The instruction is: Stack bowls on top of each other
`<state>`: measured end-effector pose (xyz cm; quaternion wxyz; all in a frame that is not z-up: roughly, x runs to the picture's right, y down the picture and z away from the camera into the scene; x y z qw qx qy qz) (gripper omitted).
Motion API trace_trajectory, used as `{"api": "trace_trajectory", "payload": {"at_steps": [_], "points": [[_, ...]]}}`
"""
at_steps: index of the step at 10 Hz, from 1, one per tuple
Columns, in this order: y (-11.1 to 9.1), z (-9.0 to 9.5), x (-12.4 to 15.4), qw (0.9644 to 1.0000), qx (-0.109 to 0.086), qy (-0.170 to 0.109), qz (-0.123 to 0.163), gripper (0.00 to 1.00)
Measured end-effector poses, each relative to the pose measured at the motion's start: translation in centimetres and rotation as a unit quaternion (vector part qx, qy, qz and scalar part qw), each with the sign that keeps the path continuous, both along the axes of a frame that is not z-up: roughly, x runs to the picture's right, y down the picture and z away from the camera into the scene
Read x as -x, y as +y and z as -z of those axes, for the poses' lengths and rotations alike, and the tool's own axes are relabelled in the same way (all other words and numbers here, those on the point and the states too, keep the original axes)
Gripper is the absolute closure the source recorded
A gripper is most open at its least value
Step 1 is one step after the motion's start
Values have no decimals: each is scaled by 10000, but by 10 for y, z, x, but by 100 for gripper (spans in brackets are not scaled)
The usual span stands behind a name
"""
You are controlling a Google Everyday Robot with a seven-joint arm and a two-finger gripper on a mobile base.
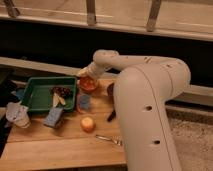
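Just right of the tray (31, 86), the gripper (84, 74) sits at the far rim of the orange bowl (89, 85), grip state impossible to tell; keep that bowl level and centre it over the purple bowl (110, 90), farther right, before you lower.

Jaws @ bowl (88, 84), R of tray (50, 79)
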<state>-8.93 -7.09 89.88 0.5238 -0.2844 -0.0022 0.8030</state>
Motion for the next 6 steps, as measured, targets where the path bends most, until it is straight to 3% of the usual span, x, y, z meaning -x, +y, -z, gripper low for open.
{"api": "trace_trajectory", "payload": {"at_steps": [6], "points": [[29,-35,-21,9976,554,306,-297,22]]}}
